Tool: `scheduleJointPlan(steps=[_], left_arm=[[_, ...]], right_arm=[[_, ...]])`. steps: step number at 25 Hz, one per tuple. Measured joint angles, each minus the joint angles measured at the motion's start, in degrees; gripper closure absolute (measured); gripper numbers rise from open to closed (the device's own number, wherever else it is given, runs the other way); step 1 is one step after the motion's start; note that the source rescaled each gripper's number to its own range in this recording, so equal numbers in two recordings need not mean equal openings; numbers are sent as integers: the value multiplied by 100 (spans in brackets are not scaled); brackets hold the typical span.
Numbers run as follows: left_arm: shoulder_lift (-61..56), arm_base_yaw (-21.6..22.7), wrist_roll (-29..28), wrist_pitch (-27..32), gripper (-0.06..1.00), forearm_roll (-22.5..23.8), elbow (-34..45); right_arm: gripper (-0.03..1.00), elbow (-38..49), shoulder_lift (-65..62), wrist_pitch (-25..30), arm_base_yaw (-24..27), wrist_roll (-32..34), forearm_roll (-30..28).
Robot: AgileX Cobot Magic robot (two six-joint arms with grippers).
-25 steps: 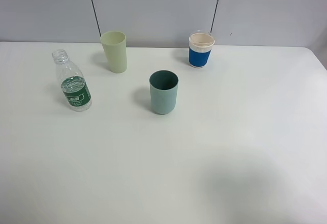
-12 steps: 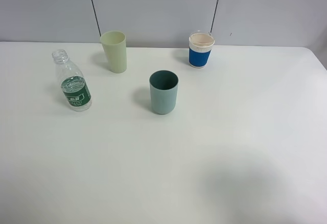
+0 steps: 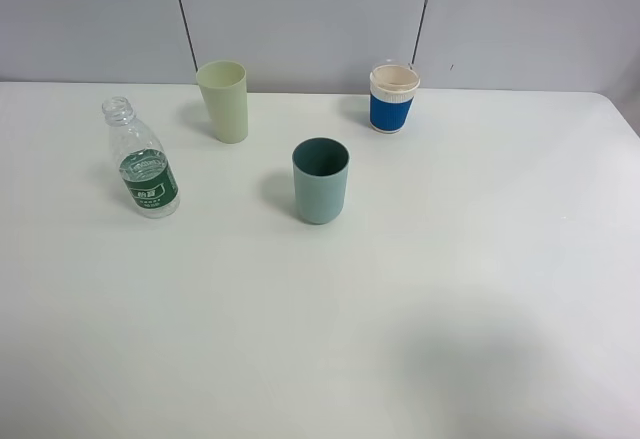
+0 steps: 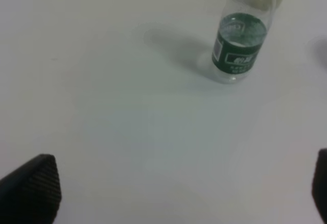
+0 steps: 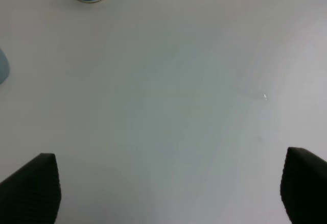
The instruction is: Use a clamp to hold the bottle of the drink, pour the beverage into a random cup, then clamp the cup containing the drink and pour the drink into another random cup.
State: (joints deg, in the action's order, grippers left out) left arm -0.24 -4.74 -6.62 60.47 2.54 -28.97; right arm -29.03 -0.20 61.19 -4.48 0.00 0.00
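White table (image 3: 480, 289), four items upright: uncapped clear bottle (image 3: 140, 159) with green label, far left; pale green cup (image 3: 224, 100) behind it; teal cup (image 3: 321, 180) centre; blue-sleeved cup (image 3: 393, 98) rear right. Left gripper (image 4: 179, 196) spread wide, empty, short of the bottle. Right gripper (image 5: 168, 193) parted, empty.
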Motion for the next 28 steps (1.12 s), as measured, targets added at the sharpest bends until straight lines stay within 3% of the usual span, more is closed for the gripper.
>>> scheduleJointPlan(steps=[7, 28], left_arm=[[0, 0, 0, 0, -5, 0, 0], [0, 0, 0, 0, -5, 0, 0]], right_arm=[[40, 0, 0, 0, 664, 0, -31], [40, 0, 0, 0, 684, 0, 0]])
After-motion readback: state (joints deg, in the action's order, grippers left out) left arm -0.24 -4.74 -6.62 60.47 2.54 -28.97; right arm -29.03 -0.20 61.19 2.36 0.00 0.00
